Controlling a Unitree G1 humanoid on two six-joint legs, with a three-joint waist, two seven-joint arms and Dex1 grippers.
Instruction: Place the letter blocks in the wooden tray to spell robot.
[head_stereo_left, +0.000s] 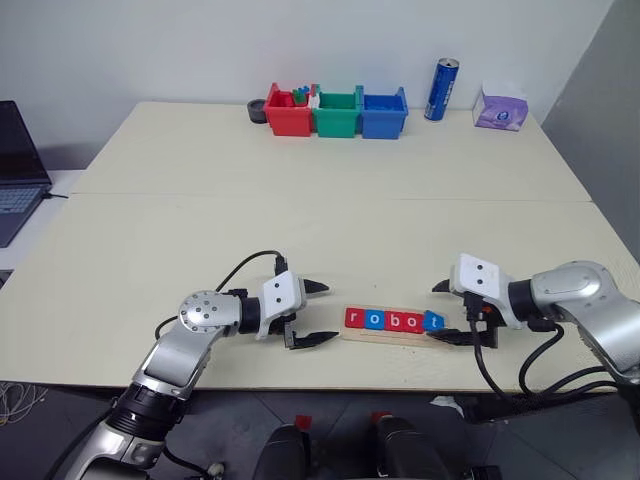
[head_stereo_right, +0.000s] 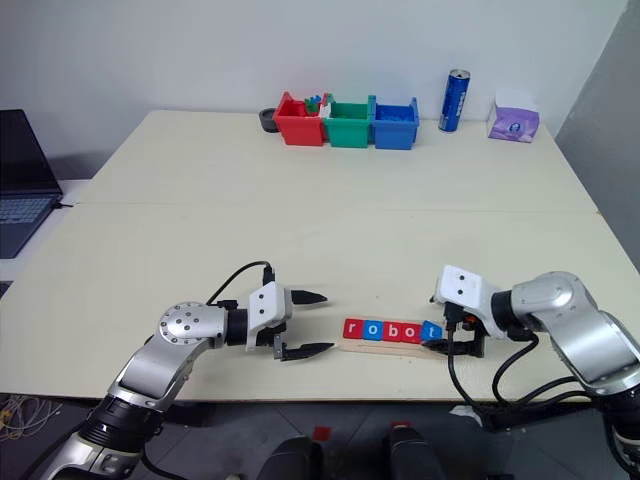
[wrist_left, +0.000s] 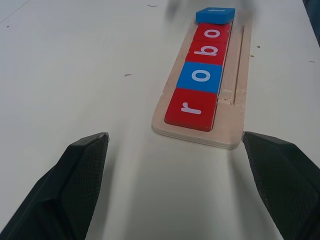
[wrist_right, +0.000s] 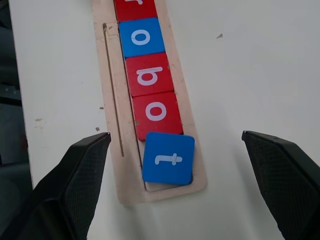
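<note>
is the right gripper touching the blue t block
Apart. In the right wrist view the right gripper is open, and bare table shows between each finger and the blue t block in the wooden tray.

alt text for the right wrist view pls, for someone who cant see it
A pale wooden tray on a cream table holds letter blocks in a row: blue o, red b, red o, then a blue t sitting slightly crooked at the near end. The open right gripper frames the t, touching nothing.
</note>
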